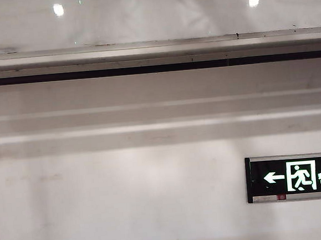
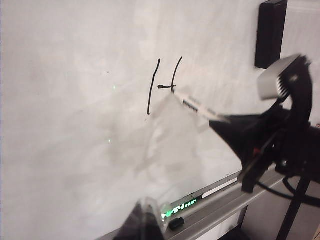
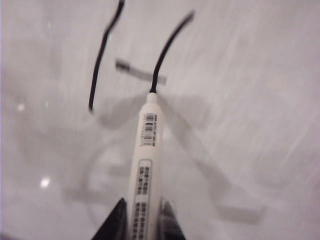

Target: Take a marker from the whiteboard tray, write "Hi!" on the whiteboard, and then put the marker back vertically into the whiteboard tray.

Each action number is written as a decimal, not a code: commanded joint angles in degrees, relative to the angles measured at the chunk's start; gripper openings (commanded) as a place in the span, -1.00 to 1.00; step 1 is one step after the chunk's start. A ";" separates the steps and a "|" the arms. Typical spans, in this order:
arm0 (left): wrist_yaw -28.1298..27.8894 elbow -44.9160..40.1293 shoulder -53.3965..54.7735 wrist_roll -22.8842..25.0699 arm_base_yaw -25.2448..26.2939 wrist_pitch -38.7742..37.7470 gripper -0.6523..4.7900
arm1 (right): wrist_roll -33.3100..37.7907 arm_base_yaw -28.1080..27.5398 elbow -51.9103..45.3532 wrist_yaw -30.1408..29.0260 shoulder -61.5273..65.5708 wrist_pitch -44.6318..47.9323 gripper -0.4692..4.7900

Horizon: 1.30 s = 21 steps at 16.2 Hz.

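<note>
Risk, by judgement: on the whiteboard (image 2: 75,125), the "H" is only part drawn, its two uprights and a short crossbar stub, so a wandering tip could smear strokes, while a loose clamp lets the pen twist. The right gripper (image 3: 144,220) is clamped on the marker (image 3: 146,165), whose body runs from between the jaws to its tip touching the second upright. The left gripper (image 2: 145,222) sits below the "H" near the whiteboard tray (image 2: 220,205), fully closed; a black cap (image 2: 176,223) lies there.

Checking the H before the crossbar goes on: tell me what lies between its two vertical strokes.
Bare whiteboard, in the right wrist view, apart from a short blurred mark beside the second stroke. The right gripper holds the marker at that stroke.
</note>
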 commanded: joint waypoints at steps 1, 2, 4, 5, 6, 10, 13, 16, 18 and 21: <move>0.37 0.24 -0.17 0.07 0.00 0.42 -0.78 | 1.95 -0.04 0.09 0.94 0.04 -3.74 -0.83; 0.37 0.24 -0.17 0.07 0.00 0.42 -0.78 | 1.95 -0.04 0.07 0.94 0.04 -4.20 -0.83; 0.37 0.24 -0.17 0.07 0.00 0.42 -0.78 | 1.90 -0.04 0.13 0.94 -0.04 -4.33 -0.83; 0.37 0.24 -0.17 0.07 0.00 0.39 -0.78 | 1.60 -0.02 0.17 0.96 -0.70 -3.93 -0.83; 0.37 0.24 -0.17 0.07 0.00 0.39 -0.78 | 1.44 0.13 0.17 1.79 -1.90 -2.84 -0.83; 0.39 0.24 -0.17 0.07 0.00 0.44 -0.78 | 0.79 -0.48 0.15 1.70 -3.82 0.42 -0.83; 0.39 0.24 -0.20 0.07 0.00 0.44 -0.78 | 0.24 -1.42 0.07 -0.94 -2.69 1.53 -0.83; 0.37 0.24 -0.20 0.07 0.00 0.46 -0.78 | 0.20 -1.44 0.07 -0.59 -1.75 3.23 -0.83; 0.37 0.24 -0.20 0.07 0.00 0.44 -0.78 | 0.17 -1.44 0.07 -0.44 -1.46 3.65 -0.83; 0.37 0.24 -0.17 0.07 0.00 0.48 -0.78 | 0.20 -1.68 0.07 -0.35 -0.87 2.49 -0.83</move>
